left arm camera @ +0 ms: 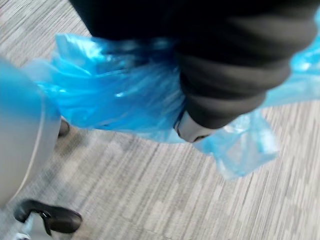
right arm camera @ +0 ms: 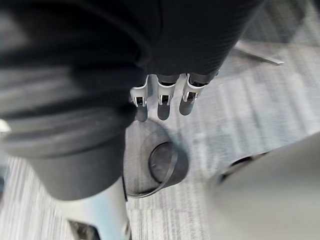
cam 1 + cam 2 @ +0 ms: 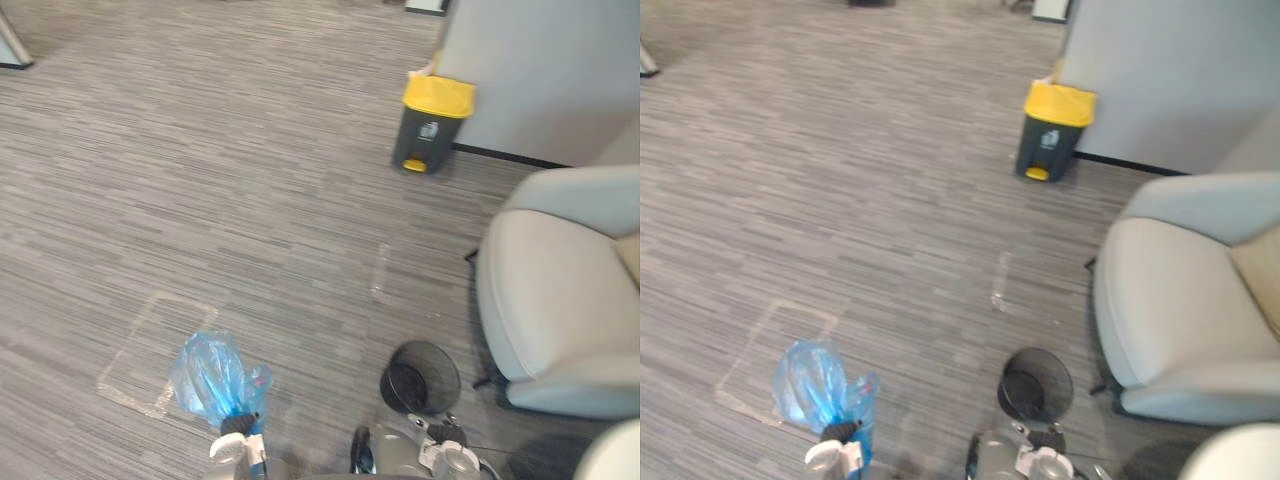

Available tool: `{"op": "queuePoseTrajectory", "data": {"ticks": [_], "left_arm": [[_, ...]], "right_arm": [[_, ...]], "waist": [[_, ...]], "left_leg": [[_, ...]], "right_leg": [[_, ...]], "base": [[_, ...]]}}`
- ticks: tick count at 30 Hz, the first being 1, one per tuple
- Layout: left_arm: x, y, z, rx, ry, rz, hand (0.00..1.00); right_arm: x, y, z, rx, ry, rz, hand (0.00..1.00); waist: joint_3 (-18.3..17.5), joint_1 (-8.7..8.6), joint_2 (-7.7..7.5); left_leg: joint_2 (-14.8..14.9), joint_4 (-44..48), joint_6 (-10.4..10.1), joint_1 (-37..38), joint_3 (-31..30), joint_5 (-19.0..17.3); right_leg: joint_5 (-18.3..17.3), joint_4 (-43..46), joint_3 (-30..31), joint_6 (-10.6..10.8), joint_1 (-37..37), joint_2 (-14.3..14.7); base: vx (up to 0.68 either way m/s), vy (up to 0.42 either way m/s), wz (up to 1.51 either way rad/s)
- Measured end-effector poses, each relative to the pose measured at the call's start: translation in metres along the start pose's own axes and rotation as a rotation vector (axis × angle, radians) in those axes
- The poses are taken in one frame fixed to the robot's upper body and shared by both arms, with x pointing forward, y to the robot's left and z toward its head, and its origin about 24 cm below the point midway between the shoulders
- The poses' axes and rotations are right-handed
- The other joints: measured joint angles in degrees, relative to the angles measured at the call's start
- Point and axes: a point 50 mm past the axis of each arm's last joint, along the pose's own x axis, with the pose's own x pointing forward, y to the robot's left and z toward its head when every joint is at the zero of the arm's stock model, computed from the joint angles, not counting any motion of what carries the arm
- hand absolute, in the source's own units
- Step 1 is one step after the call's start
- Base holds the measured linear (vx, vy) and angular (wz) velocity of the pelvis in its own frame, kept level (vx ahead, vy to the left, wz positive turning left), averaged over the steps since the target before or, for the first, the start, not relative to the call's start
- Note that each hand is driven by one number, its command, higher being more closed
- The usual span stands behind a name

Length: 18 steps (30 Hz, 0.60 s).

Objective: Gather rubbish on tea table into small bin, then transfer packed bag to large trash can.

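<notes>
A crumpled blue plastic bag [image 3: 210, 375] hangs over the grey carpet at the lower left, and my left hand [image 3: 238, 438] is shut on its gathered neck. In the left wrist view the blue bag [image 1: 110, 95] bulges around the hand's dark cover. A small black mesh bin [image 3: 420, 377] stands on the floor beside a pale armchair; it looks empty inside. My right hand [image 2: 160, 97] hangs just above the small bin [image 2: 157, 167], fingers relaxed and holding nothing. The large dark trash can [image 3: 432, 122] with a yellow lid stands far ahead against a grey wall.
A pale grey armchair [image 3: 560, 300] takes up the right side, close to the small bin. A taped rectangle [image 3: 155, 350] marks the carpet beside the bag. Open carpet stretches from here to the large trash can. A grey wall panel [image 3: 540, 70] rises behind the can.
</notes>
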Motion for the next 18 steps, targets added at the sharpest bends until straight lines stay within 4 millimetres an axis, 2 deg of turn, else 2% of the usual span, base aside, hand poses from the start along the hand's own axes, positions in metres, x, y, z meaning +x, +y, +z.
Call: {"op": "queuePoseTrajectory", "data": {"ticks": [1,2,3,4,5,6,8,10,11,12,13,14,15,16,17,18], "left_arm": [[0.0,-0.001,-0.001,-0.004,0.003,-0.001,1.0],[0.0,0.0,-0.001,-0.016,0.006,0.004,1.0],[0.0,0.002,0.001,-0.026,0.0,0.011,1.0],[0.0,0.002,0.001,-0.028,-0.002,0.013,1.0],[0.001,0.001,0.005,-0.029,-0.013,0.009,1.0],[0.001,-0.001,0.009,-0.032,-0.029,0.005,1.0],[0.002,-0.003,0.016,-0.035,-0.048,0.001,1.0],[0.003,-0.004,0.02,-0.036,-0.061,-0.003,1.0],[0.002,-0.006,0.02,-0.038,-0.061,-0.006,1.0],[0.002,-0.004,0.016,-0.036,-0.052,-0.003,1.0],[0.004,-0.002,0.024,-0.032,-0.072,0.004,1.0],[0.006,-0.004,0.034,-0.032,-0.101,-0.001,1.0],[0.007,-0.004,0.036,-0.032,-0.106,-0.004,1.0],[0.006,-0.005,0.035,-0.031,-0.1,-0.006,1.0],[0.006,-0.006,0.03,-0.03,-0.084,-0.006,1.0],[0.004,-0.004,0.022,-0.029,-0.061,-0.003,1.0]], "right_arm": [[0.0,0.001,0.001,0.0,-0.003,0.001,0.0],[0.0,0.005,0.001,-0.002,0.001,0.011,0.0],[-0.001,0.011,0.002,-0.003,0.001,0.026,0.0],[-0.002,0.014,0.003,0.002,-0.001,0.032,0.0],[-0.002,0.02,0.006,0.009,-0.005,0.041,0.0],[-0.002,0.023,0.008,0.01,-0.009,0.044,0.0],[-0.001,0.026,0.015,0.019,-0.026,0.045,0.0],[-0.001,0.025,0.014,0.03,-0.021,0.035,0.0],[-0.001,0.023,0.013,0.035,-0.018,0.028,0.0],[-0.001,0.022,0.01,0.026,-0.008,0.027,0.0],[-0.001,0.023,0.009,0.006,-0.006,0.039,0.0],[-0.001,0.023,0.01,0.012,-0.01,0.037,0.0],[-0.001,0.024,0.012,0.016,-0.014,0.039,0.0],[-0.001,0.026,0.014,0.024,-0.018,0.044,0.0],[-0.001,0.026,0.014,0.026,-0.018,0.043,0.0],[-0.001,0.025,0.013,0.02,-0.014,0.044,0.0]], "waist": [[0.03,0.03,0.44],[0.1,0.1,0.72],[0.46,0.59,0.26],[0.68,0.75,-0.17],[1.03,0.97,-0.96],[1.17,0.99,-1.34],[1.91,1.33,-1.76],[2.25,1.43,-2.02],[1.96,1.51,-1.46],[1.44,2.17,-1.38],[0.82,2.43,-2.56],[0.6,2.54,-2.95],[0.61,2.91,-2.93],[0.69,3.74,-3.02],[0.81,3.82,-3.1],[0.91,3.83,-3.05]], "left_leg": [[0.82,2.6,-0.48,-0.57,0.27,0.3],[2.55,9.52,-2.28,-1.82,1.72,2.32],[4.68,17.22,-2.19,-4.2,3.59,2.82],[5.24,19.03,-1.76,-4.88,5.14,2.39],[5.87,20.12,-1.51,-6.98,8.33,1.53],[6.22,19.02,-0.35,-9.29,10.26,0.84],[5.75,14.41,-0.32,-12.54,12.0,0.67],[3.85,4.75,1.66,-14.53,12.07,3.9],[3.17,-3.33,2.42,-14.16,11.4,9.88],[2.45,-5.45,2.06,-13.81,10.71,17.03],[0.93,-5.16,2.59,-13.81,11.73,16.45],[0.33,-4.71,3.26,-13.84,12.42,14.71],[0.3,-4.32,3.52,-13.79,12.98,14.09],[0.3,-4.16,3.94,-12.39,14.95,12.59],[0.15,-4.42,4.15,-10.59,16.24,11.37],[-0.01,-5.47,4.33,-7.52,18.05,9.47]], "right_leg": [[-0.2,-0.69,-0.19,-0.36,1.27,0.85],[-0.57,-3.35,-0.14,-1.0,4.87,2.79],[-0.73,-6.69,0.64,-1.27,9.2,4.04],[-0.74,-7.94,1.23,-1.29,10.79,4.22],[-0.73,-10.24,2.33,-1.29,13.85,4.06],[-0.73,-11.76,3.38,-1.28,15.46,3.71],[-0.73,-12.71,4.87,-1.27,17.6,2.52],[-0.82,-12.62,5.74,-0.99,19.93,0.69],[-1.25,-12.23,6.48,0.15,21.05,0.43],[-2.48,-11.48,8.46,2.88,21.53,-0.06],[-2.66,-11.63,9.62,3.52,21.31,-2.03],[-1.11,-11.67,10.93,3.41,20.91,-2.68],[-0.22,-11.58,11.58,3.89,20.74,-2.96],[1.23,-10.03,13.39,5.05,20.34,-3.76],[2.19,-7.4,14.58,6.13,19.49,-4.43],[3.77,0.69,16.15,7.54,16.41,-5.23]], "base": [[0.53,-0.197,0.03],[0.53,-0.143,-0.19],[0.52,-0.109,-0.27],[0.57,-0.068,-0.36],[0.51,-0.015,-0.42],[0.49,0.019,-0.43],[0.36,0.139,-0.39],[0.28,0.171,-0.3],[0.29,0.231,-0.48],[0.42,0.32,-0.42],[0.41,0.31,-0.28],[0.32,0.232,-0.08],[0.31,0.248,-0.36],[0.27,0.239,-0.56],[0.29,0.264,-0.81],[0.24,0.22,-0.8]]}}
